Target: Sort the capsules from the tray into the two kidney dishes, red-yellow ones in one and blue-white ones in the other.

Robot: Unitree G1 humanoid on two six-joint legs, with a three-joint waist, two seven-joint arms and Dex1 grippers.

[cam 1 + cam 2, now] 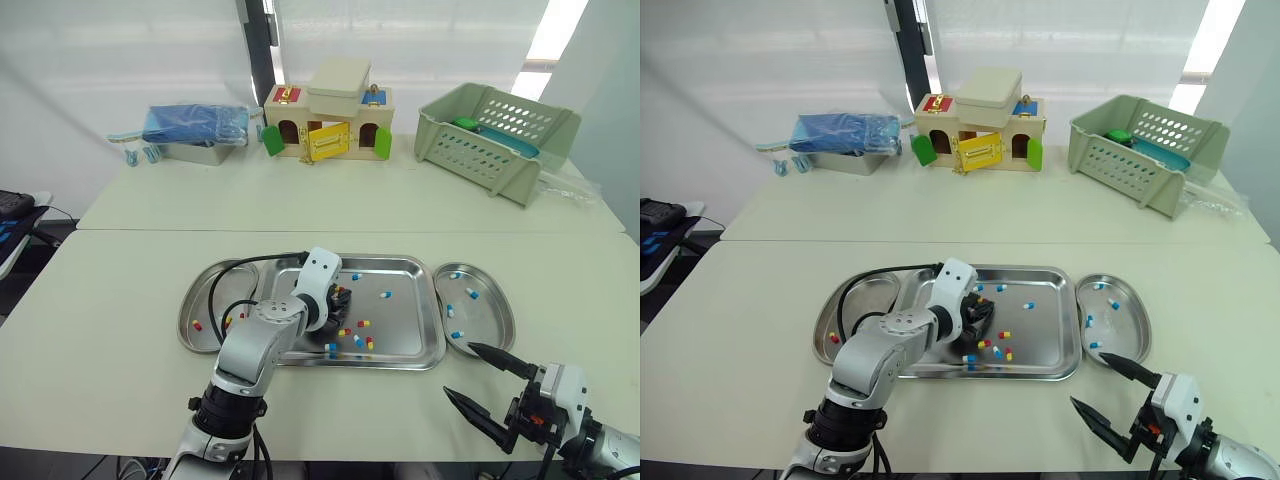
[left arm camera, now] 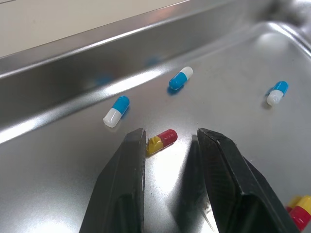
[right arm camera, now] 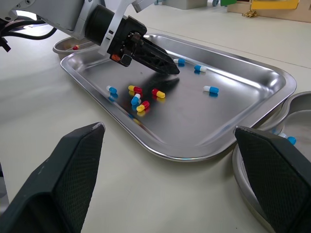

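The steel tray [image 1: 400, 266] lies mid-table with several red-yellow and blue-white capsules on it. My left gripper [image 1: 338, 301] is down inside the tray, closing, its fingers [image 2: 129, 179] either side of a red-yellow capsule [image 2: 162, 141] lying on the tray floor; one finger touches the capsule's yellow end. Blue-white capsules [image 2: 181, 78] lie just beyond it. The left kidney dish [image 1: 197, 297] holds a few red-yellow capsules. The right kidney dish [image 1: 492, 296] holds several blue-white ones. My right gripper [image 1: 458, 370] hovers wide open over the table's front edge, in front of the right dish, holding nothing.
Along the far table stand a blue bag on a grey box [image 1: 195, 128], a toy house with coloured doors [image 1: 328, 120] and a green plastic basket [image 1: 495, 135]. A black cable loops from my left arm over the left dish.
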